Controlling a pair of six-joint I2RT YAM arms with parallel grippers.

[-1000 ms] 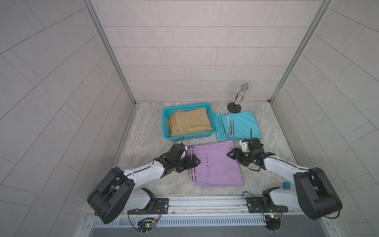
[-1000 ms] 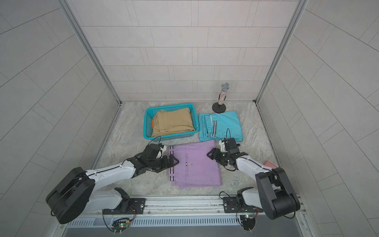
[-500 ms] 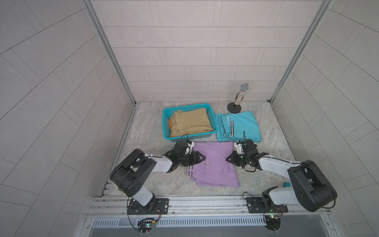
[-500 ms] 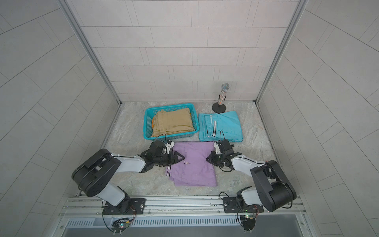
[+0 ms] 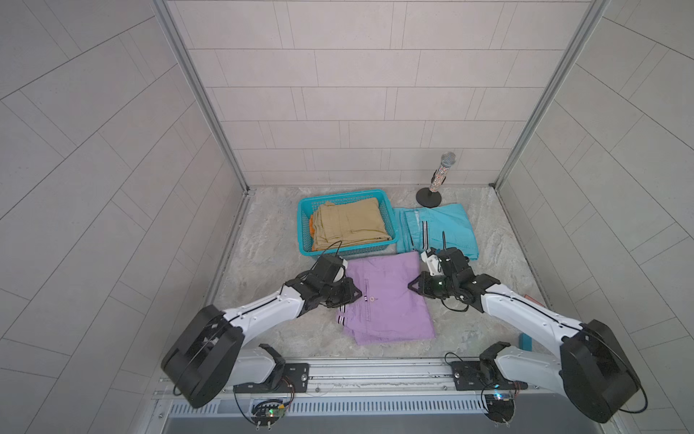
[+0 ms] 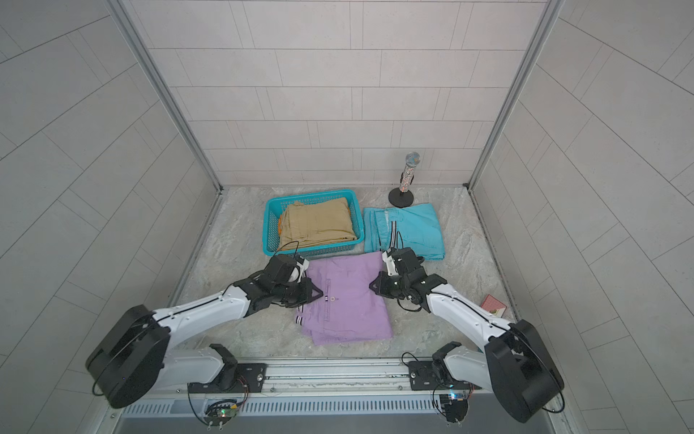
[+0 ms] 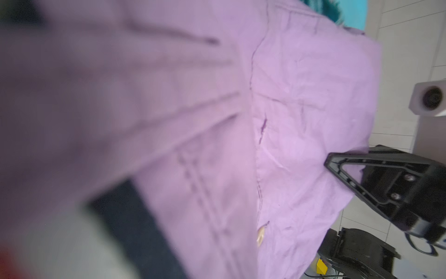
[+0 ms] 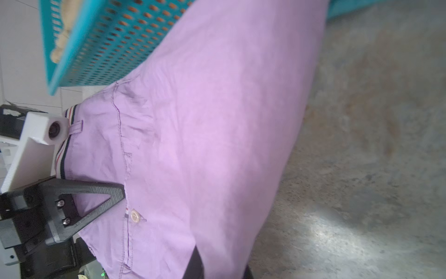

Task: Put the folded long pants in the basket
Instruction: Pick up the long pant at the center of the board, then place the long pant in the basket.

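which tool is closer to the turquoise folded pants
right. the right tool holds the lilac pants by the edge just short of the turquoise folded pants; the left tool holds the opposite edge, nearer the basket.

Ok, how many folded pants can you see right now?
4: tan pants topmost in the basket, orange pants peeking out beneath, turquoise pants beside the basket, lilac pants in front of it. More could hide under the tan.

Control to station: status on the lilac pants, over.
Left tool, right tool: both shut on lilac pants, opposite side edges. Pants not yet in basket. Basket just beyond, tan pants inside; nothing between.
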